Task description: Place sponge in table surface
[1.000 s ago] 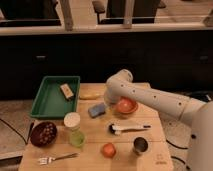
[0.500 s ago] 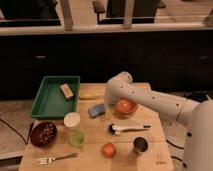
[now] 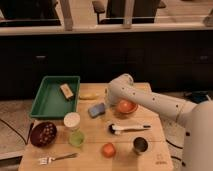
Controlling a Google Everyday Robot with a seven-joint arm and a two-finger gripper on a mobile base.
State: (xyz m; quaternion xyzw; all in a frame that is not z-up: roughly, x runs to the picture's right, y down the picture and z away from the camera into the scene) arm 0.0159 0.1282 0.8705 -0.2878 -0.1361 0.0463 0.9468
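The light-blue sponge (image 3: 96, 110) lies flat on the light wooden table surface (image 3: 95, 150), just left of the orange bowl (image 3: 126, 106). My gripper (image 3: 109, 102) hangs from the white arm that reaches in from the right. It is directly above and right of the sponge, close to its upper right corner. I cannot tell whether it touches the sponge.
A green tray (image 3: 50, 100) with a tan block (image 3: 66, 91) sits at the back left, with a banana (image 3: 89, 96) beside it. Also on the table: a white cup (image 3: 72, 121), green cup (image 3: 76, 138), dark bowl (image 3: 43, 133), fork (image 3: 57, 159), brush (image 3: 127, 128), orange fruit (image 3: 108, 149), metal cup (image 3: 140, 145).
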